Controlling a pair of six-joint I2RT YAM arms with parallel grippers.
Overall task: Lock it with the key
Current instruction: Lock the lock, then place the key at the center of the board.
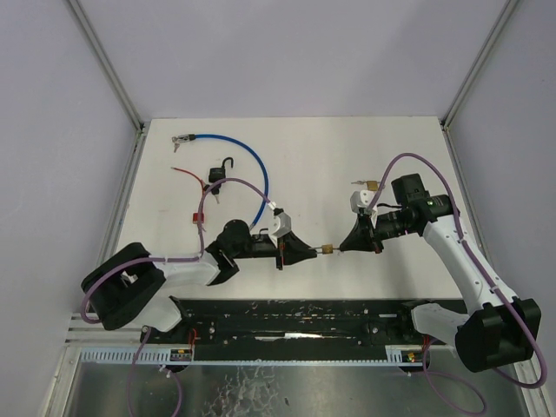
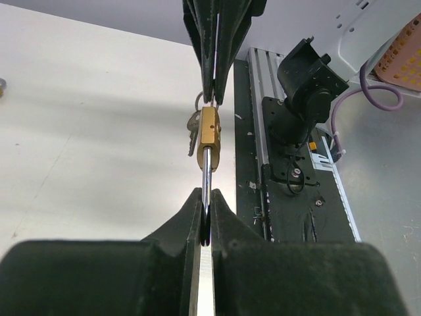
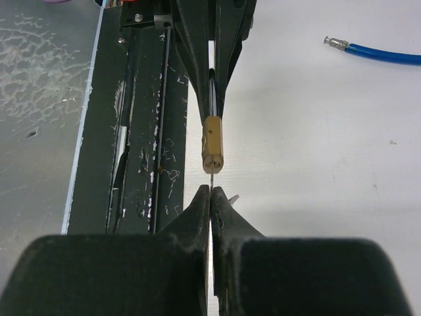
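Note:
A small brass padlock (image 1: 327, 249) hangs in the air between my two grippers, above the table's front part. My left gripper (image 1: 306, 253) is shut on its silver shackle (image 2: 206, 172); the brass body (image 2: 210, 128) points away from it, with spare keys (image 2: 193, 129) hanging beside. My right gripper (image 1: 345, 248) is shut on the key (image 3: 212, 178), whose thin blade is in the bottom of the padlock body (image 3: 212, 143). In the right wrist view the left gripper's fingers (image 3: 227, 46) hold the far end.
A blue cable lock (image 1: 252, 161), a black padlock (image 1: 218, 174) and a red cable (image 1: 196, 185) lie at the back left. Another small brass padlock (image 1: 370, 184) lies behind the right gripper. The black base rail (image 1: 304, 317) runs along the near edge.

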